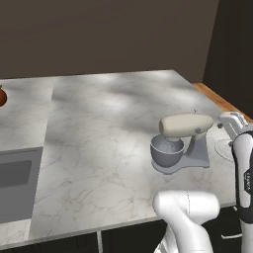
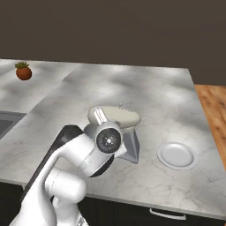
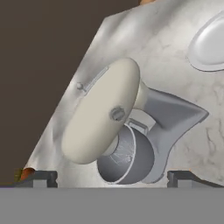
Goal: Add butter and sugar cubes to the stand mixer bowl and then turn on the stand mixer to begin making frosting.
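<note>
In the right base view the arm's wrist covers most of the stand mixer bowl [image 1: 166,150] and the front of the stand mixer [image 1: 184,141]. The white plate [image 2: 177,155] is cut off by the arm in the left base view. No butter or sugar cubes can be made out. The mixer stands on the marble table [image 1: 108,128] near its right front part, cream head lowered over the grey bowl (whisk faintly visible inside). The gripper [image 3: 112,177] hangs in front of it, fingers spread wide, holding nothing.
</note>
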Controlling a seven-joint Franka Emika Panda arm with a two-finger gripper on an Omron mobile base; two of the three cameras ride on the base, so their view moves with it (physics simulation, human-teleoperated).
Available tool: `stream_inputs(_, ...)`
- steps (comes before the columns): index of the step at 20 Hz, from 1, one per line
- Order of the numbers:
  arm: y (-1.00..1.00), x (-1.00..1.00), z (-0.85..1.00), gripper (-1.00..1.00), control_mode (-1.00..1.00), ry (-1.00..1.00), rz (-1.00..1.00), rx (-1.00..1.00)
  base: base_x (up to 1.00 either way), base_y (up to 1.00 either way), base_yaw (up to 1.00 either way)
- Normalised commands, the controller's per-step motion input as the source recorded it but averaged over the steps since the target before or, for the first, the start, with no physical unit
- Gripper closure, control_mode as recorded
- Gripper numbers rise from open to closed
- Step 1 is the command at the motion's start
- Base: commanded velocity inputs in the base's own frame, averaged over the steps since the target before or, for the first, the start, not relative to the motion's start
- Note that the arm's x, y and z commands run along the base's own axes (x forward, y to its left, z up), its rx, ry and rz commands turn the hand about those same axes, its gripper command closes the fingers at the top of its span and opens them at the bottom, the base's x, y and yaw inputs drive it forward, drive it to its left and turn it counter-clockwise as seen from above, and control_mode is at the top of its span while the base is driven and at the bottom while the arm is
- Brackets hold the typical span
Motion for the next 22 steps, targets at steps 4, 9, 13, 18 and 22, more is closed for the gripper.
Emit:
stream_inputs(4,0.0,0.0,-0.33,-1.0,-1.0,-0.12,0.0,0.24,0.0,0.0,0.0)
stream_inputs(9,0.0,-0.07,-0.63,-1.0,-1.0,-0.34,0.18,-0.02,0.0,0.0,0.0)
stream_inputs(13,-0.03,-0.28,-0.31,-1.0,-1.0,-0.44,0.3,-0.24,0.0,0.0,0.0)
stream_inputs(18,0.0,-0.16,-0.03,-1.0,-1.0,-0.44,0.19,-0.38,0.0,0.0,0.0)
stream_inputs(22,0.0,0.0,-0.08,-1.0,-1.0,-0.38,0.07,-0.43,0.0,0.0,0.0)
